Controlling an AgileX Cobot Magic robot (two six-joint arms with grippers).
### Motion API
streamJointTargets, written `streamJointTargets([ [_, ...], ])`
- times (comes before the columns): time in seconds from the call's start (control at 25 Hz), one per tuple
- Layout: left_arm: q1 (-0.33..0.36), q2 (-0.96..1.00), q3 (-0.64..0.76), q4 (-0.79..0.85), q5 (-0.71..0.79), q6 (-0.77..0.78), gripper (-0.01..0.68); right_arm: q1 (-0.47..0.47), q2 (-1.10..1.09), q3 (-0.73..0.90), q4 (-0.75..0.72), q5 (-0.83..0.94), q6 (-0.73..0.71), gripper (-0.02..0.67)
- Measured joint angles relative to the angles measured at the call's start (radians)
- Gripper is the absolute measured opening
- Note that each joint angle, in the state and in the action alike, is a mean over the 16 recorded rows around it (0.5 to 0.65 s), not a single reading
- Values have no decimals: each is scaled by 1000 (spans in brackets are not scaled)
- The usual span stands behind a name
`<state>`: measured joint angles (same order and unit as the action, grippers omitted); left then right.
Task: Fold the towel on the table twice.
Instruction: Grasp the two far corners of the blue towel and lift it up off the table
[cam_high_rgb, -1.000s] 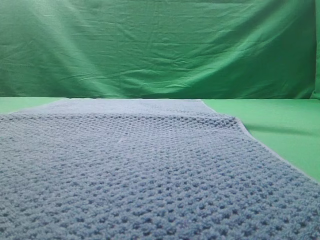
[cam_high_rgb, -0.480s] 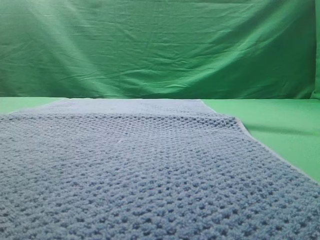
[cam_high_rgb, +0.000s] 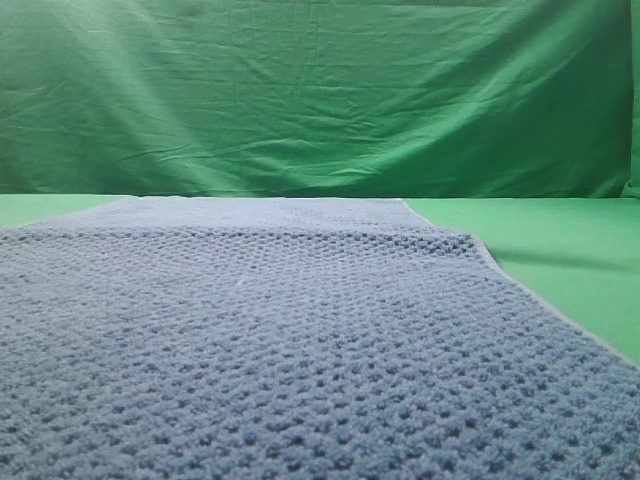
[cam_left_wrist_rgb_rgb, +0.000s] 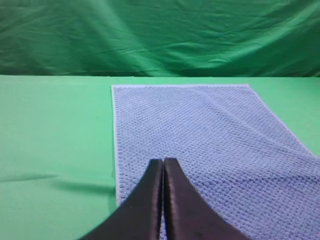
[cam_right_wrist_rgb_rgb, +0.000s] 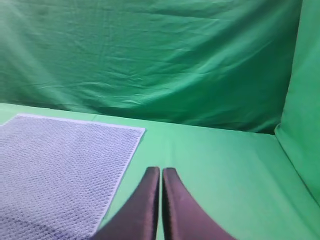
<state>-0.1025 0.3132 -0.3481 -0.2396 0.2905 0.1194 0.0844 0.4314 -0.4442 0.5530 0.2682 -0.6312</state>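
We judge the blue-grey waffle-weave towel (cam_left_wrist_rgb_rgb: 210, 145) soft and limp on the green cloth surface (cam_left_wrist_rgb_rgb: 55, 130); its near hemmed corners suit pinching. Both end effectors, left (cam_left_wrist_rgb_rgb: 163, 161) and right (cam_right_wrist_rgb_rgb: 160, 170), sit closed, empty.

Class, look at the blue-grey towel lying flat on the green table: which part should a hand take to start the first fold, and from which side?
Probably a near corner of the towel, along its thin hemmed edge. The towel lies flat, so only the border offers a lip. The left hand, shut, sits over the left hem; the right hand, shut, is over the table beside the right hem. Each should come from outside, low.
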Motion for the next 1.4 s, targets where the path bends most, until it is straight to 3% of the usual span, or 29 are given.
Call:
streamJointTargets([
  [0.36,-13,96,-119,2,122,-14,0,22,122,-114,-6,111,15,0],
  [0.8,-13,390,-339,78,357,-109,0,34,460,-356,-57,373,117,0],
  [1.4,0,884,-486,122,366,-136,0,253,943,-608,-303,460,353,0],
])
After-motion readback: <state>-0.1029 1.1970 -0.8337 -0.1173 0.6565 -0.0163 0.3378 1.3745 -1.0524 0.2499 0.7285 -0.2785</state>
